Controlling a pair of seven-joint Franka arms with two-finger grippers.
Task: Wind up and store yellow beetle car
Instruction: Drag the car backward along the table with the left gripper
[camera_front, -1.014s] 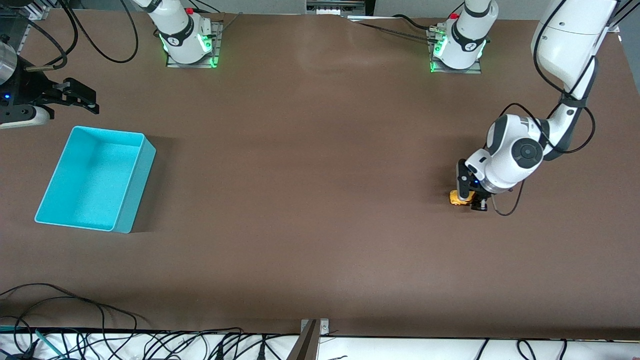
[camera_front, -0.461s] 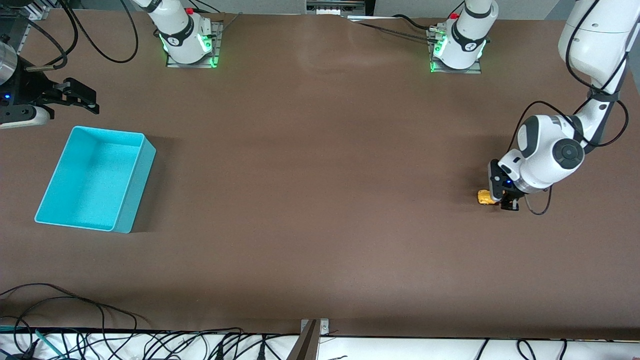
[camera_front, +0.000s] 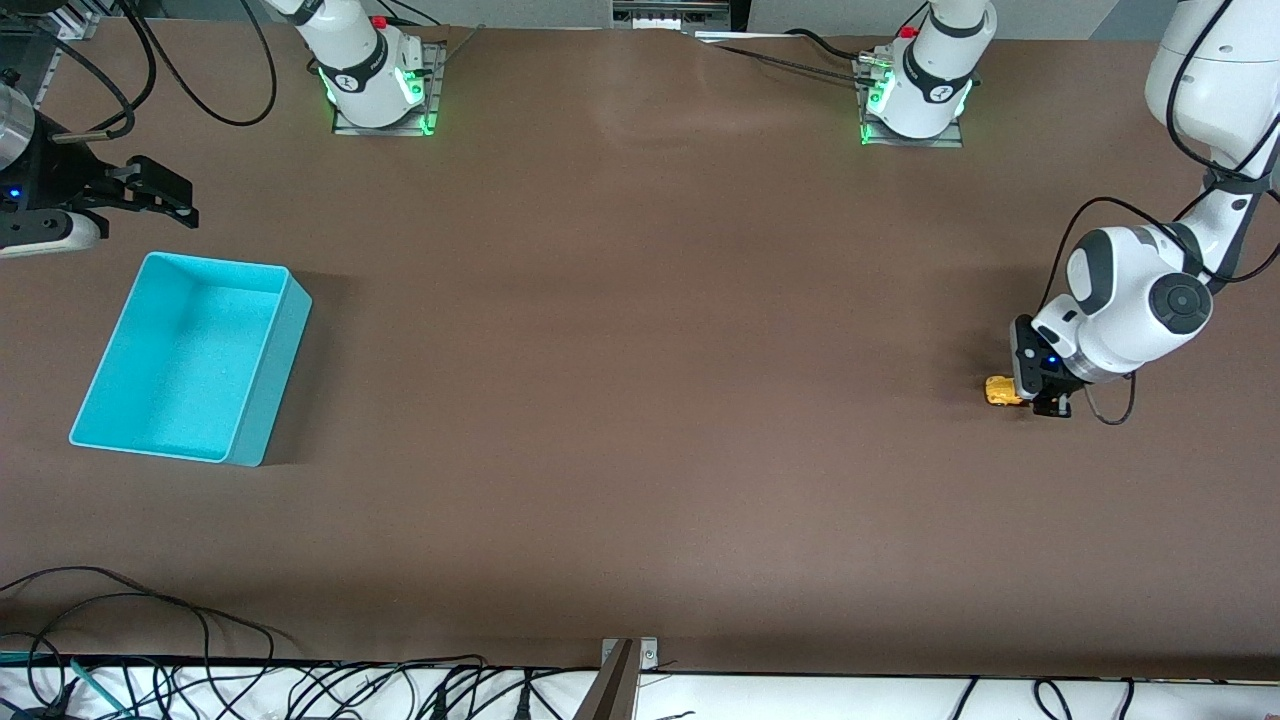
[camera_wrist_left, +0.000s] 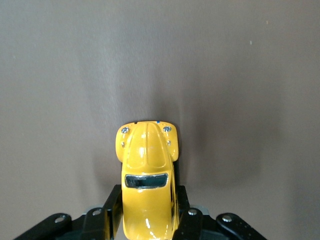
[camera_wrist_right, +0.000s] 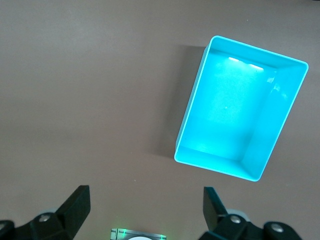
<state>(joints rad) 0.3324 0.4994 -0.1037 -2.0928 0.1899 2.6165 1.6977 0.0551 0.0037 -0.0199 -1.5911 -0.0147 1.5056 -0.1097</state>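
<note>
Table (camera_front: 640, 420), then turquoise bin (camera_front: 262, 385) at nine o'clock, empty. Our right gripper (camera_front: 150, 195) waits, fingers apart, high up and off to one side of the bin. At three o'clock our left gripper (camera_front: 1035, 392) clamps the yellow beetle car (camera_front: 1000, 390); we judge winding needs wheels pressed down, pulled straight back.

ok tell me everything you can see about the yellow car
The car is a tiny glossy yellow-orange beetle toy, hard and shiny like painted metal or plastic, with a rounded hood, small silver headlights and a dark windshield. It sits upright on the brown table at the left arm's end. The left hand is shut on it, one black finger on each side of the body, with the hood poking out past the fingers. Its wheels are hidden.
</note>
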